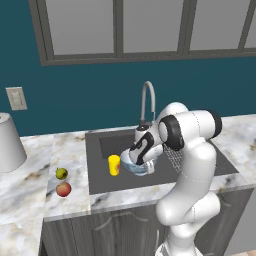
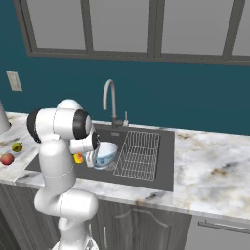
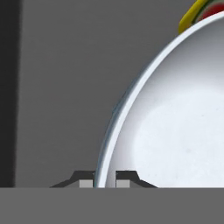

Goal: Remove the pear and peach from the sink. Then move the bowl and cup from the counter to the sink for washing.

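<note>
My gripper (image 3: 105,183) is shut on the rim of the pale bluish-white bowl (image 3: 175,122), one finger on each side of the wall. The bowl (image 1: 142,165) hangs tilted, low inside the dark grey sink (image 1: 100,180), and the gripper (image 1: 148,167) grips its near edge. The yellow cup (image 1: 114,165) stands in the basin just left of the bowl; its rim and red mark (image 3: 194,13) peek past the bowl. On the marble counter (image 1: 30,190) left of the sink lie the pear (image 1: 61,173) and the peach (image 1: 63,189), also seen as pear (image 2: 17,147) and peach (image 2: 7,158).
A curved steel faucet (image 1: 146,100) rises behind the basin. A wire rack (image 2: 139,155) fills the sink's right half. A large grey-white conical vessel (image 1: 7,142) stands at the far left of the counter, and more marble counter (image 2: 215,171) stretches right of the sink.
</note>
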Robot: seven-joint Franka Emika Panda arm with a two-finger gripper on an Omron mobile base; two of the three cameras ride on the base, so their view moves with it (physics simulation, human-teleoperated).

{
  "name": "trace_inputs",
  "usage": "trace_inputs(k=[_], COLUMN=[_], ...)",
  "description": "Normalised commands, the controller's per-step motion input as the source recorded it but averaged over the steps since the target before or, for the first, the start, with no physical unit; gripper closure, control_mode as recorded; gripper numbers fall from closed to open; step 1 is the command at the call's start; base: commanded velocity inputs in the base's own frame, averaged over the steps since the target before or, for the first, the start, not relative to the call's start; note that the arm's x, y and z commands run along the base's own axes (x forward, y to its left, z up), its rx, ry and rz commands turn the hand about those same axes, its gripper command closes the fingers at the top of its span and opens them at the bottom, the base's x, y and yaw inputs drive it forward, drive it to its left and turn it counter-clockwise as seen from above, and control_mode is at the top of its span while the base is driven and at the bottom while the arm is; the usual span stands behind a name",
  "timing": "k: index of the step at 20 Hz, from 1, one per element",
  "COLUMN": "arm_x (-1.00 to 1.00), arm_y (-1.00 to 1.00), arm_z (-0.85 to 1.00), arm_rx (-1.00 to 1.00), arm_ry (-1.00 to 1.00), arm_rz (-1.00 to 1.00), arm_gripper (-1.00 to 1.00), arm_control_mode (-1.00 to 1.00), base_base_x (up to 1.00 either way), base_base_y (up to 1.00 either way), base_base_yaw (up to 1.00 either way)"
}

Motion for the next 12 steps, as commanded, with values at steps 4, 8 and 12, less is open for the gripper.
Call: trace_inputs(k=[4,8,12], arm_x=[0.06,0.05,0.04], arm_y=[0.0,0.0,0.0], arm_z=[-0.11,-0.11,-0.09], arm_rx=[0.0,0.0,0.0], arm_ry=[-0.02,-0.03,-0.02], arm_rz=[0.0,0.0,0.0], arm_gripper=[1.0,1.0,1.0], arm_control_mode=[-1.0,-1.0,-1.0], base_base_x=[0.0,0.0,0.0], base_base_y=[0.0,0.0,0.0], base_base_yaw=[0.0,0.0,0.0])
